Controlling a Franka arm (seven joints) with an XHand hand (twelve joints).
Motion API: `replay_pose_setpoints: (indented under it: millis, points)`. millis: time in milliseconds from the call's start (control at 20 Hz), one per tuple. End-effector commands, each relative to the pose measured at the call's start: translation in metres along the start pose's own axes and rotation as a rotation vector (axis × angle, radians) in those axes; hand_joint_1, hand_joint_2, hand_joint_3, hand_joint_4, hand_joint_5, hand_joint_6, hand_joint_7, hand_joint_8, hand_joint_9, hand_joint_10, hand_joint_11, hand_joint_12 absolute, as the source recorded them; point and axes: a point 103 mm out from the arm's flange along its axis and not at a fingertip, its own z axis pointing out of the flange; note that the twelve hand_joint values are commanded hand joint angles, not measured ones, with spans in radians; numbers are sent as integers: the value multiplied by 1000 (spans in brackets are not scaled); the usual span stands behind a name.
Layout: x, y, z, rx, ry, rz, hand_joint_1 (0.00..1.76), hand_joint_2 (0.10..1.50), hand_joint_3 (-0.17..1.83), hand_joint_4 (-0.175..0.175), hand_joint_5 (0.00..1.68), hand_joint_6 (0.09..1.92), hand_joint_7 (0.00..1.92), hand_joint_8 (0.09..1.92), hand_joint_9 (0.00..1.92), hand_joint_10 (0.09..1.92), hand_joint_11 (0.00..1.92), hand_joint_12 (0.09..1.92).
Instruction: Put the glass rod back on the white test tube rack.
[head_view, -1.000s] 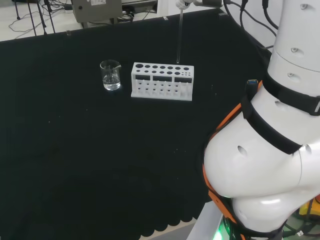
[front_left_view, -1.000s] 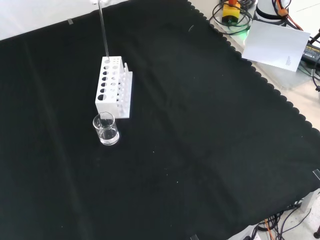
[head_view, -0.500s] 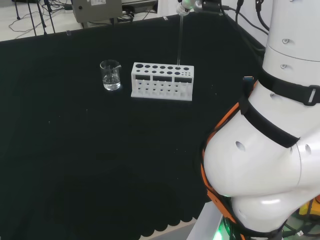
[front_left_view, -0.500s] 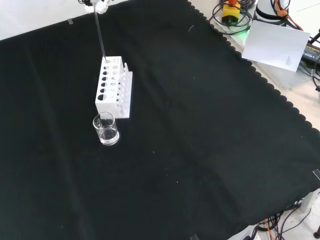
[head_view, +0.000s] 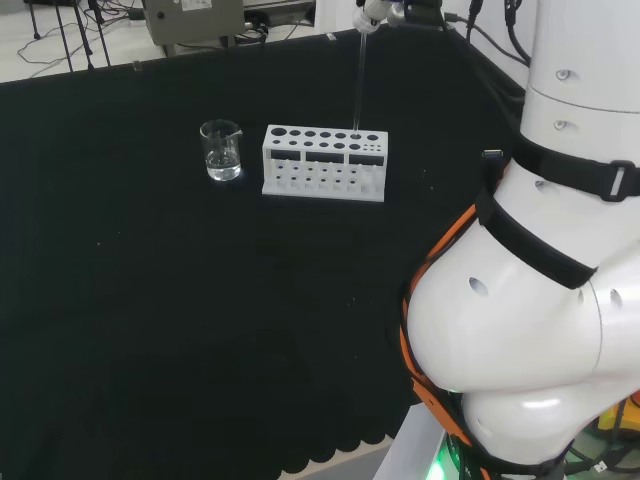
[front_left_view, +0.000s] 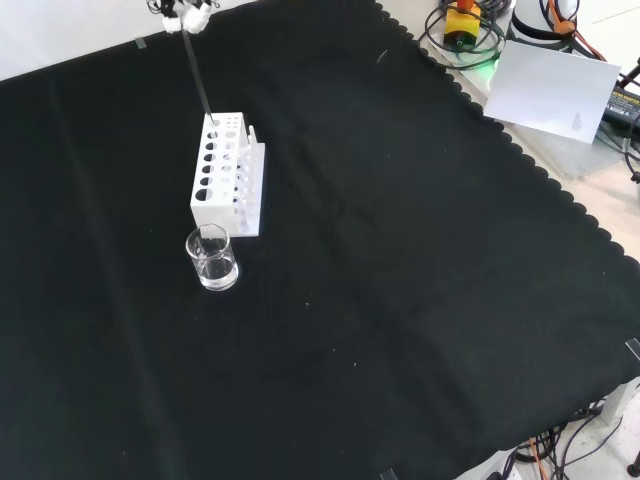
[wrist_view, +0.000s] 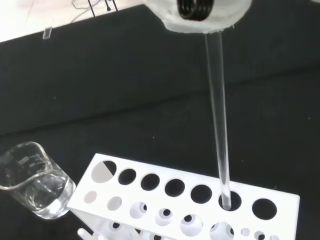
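At the left of the head view, on the black surface (head_view: 150, 300), a beaker (head_view: 221, 150) with a little clear liquid, just beside the white test tube rack (head_view: 324, 163). Glass rod (head_view: 358, 80) nearly upright, lower tip inside a far-row hole, second from the rack's right end. Could tip and lever the rack over if let go while leaning. At the rod's top, the hand (head_view: 370, 12), cut off at the edge; fingers' state impossible to tell. Depth of the rod's tip in the hole hard to judge.
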Motion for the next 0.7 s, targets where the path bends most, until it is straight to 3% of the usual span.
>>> replay_pose_setpoints:
  millis: [50, 700]
  points:
    - [8, 13, 8, -1, 1, 6, 1303, 1029, 12, -175, 1329, 87, 1160, 1036, 1720, 666, 1207, 778]
    - [-20, 7, 28, 36, 11, 16, 1303, 1029, 11, -175, 1330, 87, 1160, 1034, 1719, 668, 1207, 778]
